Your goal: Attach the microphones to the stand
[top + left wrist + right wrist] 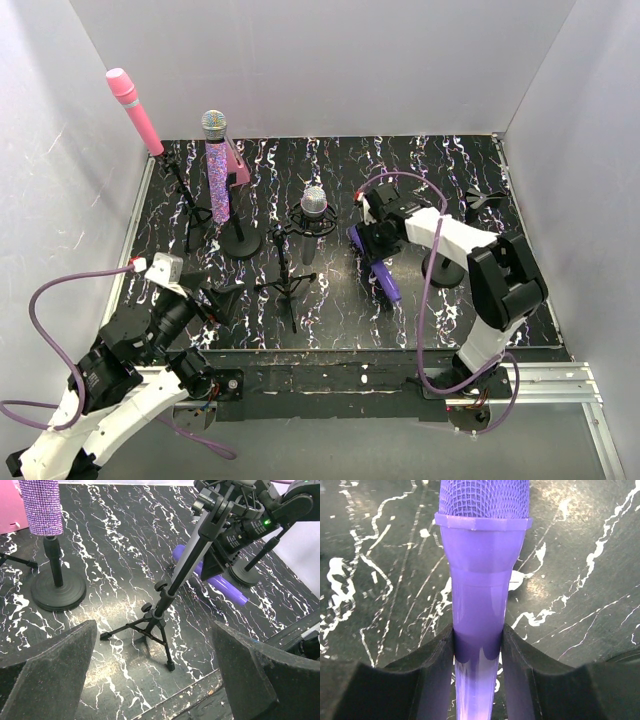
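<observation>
From above, the plain purple plastic microphone [388, 280] lies flat on the black marbled table [330, 160]. Its long axis runs on a slant from far-left to near-right. The right claw [368, 243] sits over its far-left end. The left claw [218, 300] hangs by the near-left corner, well apart from it, so the right arm is plainly the nearer. A black round-based stand [445, 272], partly hidden by the right arm, stands just to the right of the microphone. It seems to be the only stand carrying nothing. The pink, glittery and silver-grey ones are already up on stands.

In the left wrist view, the left claw's foam fingers [45, 675] stand wide apart with nothing between them. The black tripod stand [155, 615] rises in front of them, and the purple barrel lies on the table beyond it.

In the right wrist view, the two dark pads [437, 652] press against either side of the purple barrel just behind the mesh head. The head points away from the wrist and the tail runs back between the pads. The claw looks clamped on it, and the microphone still rests on the table. The coming move is likely a lift and a swing rightward to the free stand.
</observation>
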Controlling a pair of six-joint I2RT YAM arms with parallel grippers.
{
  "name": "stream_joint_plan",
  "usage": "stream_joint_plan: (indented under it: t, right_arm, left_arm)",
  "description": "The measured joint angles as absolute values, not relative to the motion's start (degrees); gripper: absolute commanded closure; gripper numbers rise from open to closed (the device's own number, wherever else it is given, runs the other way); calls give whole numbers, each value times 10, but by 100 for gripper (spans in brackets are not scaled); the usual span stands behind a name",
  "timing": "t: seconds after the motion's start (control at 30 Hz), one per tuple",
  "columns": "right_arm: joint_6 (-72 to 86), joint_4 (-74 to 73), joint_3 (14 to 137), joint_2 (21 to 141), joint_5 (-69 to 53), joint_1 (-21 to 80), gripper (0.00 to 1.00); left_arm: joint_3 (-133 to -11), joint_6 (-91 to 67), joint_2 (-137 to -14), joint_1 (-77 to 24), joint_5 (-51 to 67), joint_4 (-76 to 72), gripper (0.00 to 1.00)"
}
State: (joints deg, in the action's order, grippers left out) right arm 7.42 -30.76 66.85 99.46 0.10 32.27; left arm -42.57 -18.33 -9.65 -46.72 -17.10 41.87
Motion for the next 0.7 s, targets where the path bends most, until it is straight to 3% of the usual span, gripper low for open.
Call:
stream_joint_plan:
  t: [0.5, 0.7]
  right_arm:
    - [26, -335, 670, 846, -155, 307, 87]
    - [6, -396, 732, 830, -234, 282, 88]
  left_arm:
    - [-417, -178, -114, -467, -156, 406, 2]
    - [-417, -177, -116, -467, -154, 402, 2]
